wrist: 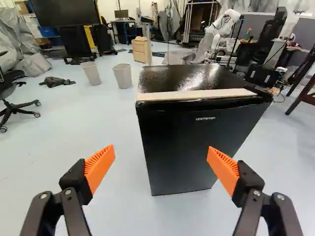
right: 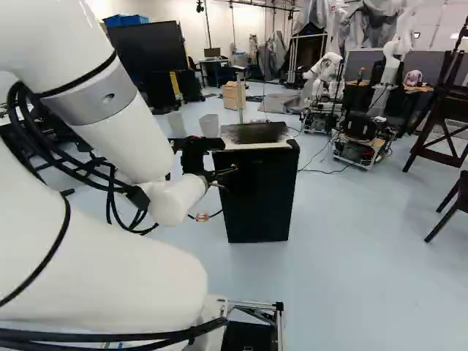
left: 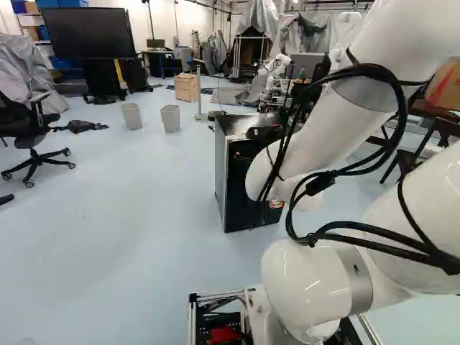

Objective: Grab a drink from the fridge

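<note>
Hand wide open, nothing held, fridge ahead with its door shut, drink out of sight; I'd ease in behind the door's free edge, then pull slowly along its swing so the fridge doesn't drag.

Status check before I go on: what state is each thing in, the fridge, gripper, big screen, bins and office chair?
Fridge: upright on the floor, door shut, inside hidden.
Gripper: open, nothing held, facing the fridge's front.
Big screen: dark.
Nearer bin: upright.
Other bin: upright.
Office chair: upright on its wheels.
</note>
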